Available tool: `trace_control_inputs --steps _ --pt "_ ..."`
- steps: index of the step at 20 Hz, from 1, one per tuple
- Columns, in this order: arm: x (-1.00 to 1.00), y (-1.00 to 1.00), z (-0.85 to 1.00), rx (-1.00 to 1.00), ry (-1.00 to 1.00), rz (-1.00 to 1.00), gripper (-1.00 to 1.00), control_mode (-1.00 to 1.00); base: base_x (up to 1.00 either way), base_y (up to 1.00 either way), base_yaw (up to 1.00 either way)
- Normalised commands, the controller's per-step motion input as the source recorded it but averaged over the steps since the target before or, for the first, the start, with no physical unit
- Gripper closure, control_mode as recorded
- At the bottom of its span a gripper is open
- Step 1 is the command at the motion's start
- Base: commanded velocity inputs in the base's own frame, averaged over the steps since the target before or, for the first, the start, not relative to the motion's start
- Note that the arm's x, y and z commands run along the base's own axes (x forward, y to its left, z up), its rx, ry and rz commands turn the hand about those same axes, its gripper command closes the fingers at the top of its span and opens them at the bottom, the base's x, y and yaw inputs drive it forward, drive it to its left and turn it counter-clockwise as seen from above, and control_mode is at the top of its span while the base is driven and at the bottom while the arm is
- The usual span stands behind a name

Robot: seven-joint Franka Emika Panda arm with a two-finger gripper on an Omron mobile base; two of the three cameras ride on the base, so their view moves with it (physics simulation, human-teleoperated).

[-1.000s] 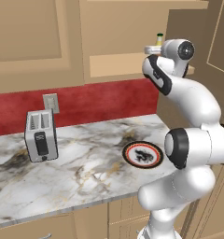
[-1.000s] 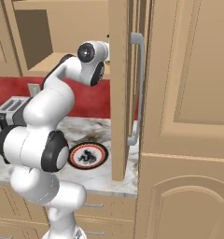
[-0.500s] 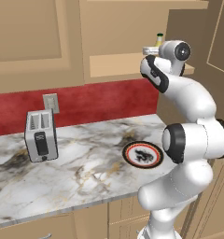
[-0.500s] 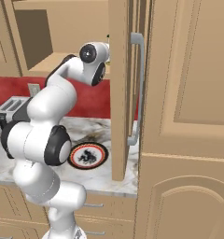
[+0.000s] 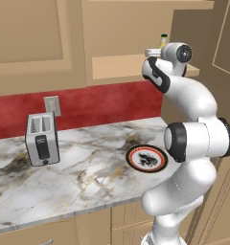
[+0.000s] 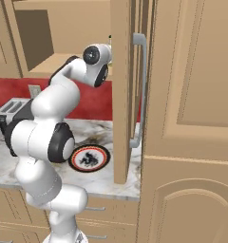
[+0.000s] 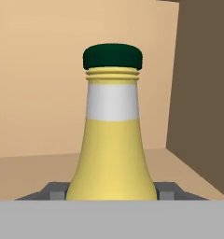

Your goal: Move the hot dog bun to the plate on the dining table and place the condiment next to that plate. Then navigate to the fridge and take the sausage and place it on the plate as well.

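item: condiment (image 7: 113,140), upright on the cupboard shelf (image 5: 121,67), standing between the fingertips (image 7: 55,190) of my claw (image 7: 112,192), jaws half-closed, grip not confirmed; risk: low, uneven contact tips it over.

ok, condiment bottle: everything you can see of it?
The condiment is a yellow bottle, smooth and plastic-looking, with a dark green cap, a ribbed neck ring and a pale label band under it, widening toward the base. It stands upright on a tan wooden shelf against the cabinet's back wall. The gripper has a finger tip close at each side of its lower body; contact can't be confirmed. From the left base view its cap peeks over the hand.
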Motion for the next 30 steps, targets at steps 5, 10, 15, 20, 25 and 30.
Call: trace_control_inputs --steps 5,10,15,20,25,30 --pt "0.03 0.0 -0.11 0.0 0.06 0.0 1.0 -1.0 0.0 0.0 0.0" --pt "-0.12 0.0 -0.06 0.0 0.0 0.0 1.0 -1.0 0.0 0.0 0.0" --pt "-0.84 0.12 0.0 0.0 -0.1 0.0 1.0 -1.0 0.0 0.0 0.0" --pt "-0.98 0.36 0.04 0.0 -0.04 0.0 1.0 -1.0 0.0 0.0 0.0" --pt "-0.73 0.44 0.36 0.0 0.07 0.0 1.0 -1.0 0.0 0.0 0.0" --pt "-0.54 0.15 0.54 0.0 0.14 0.0 1.0 -1.0 0.0 0.0 0.0"
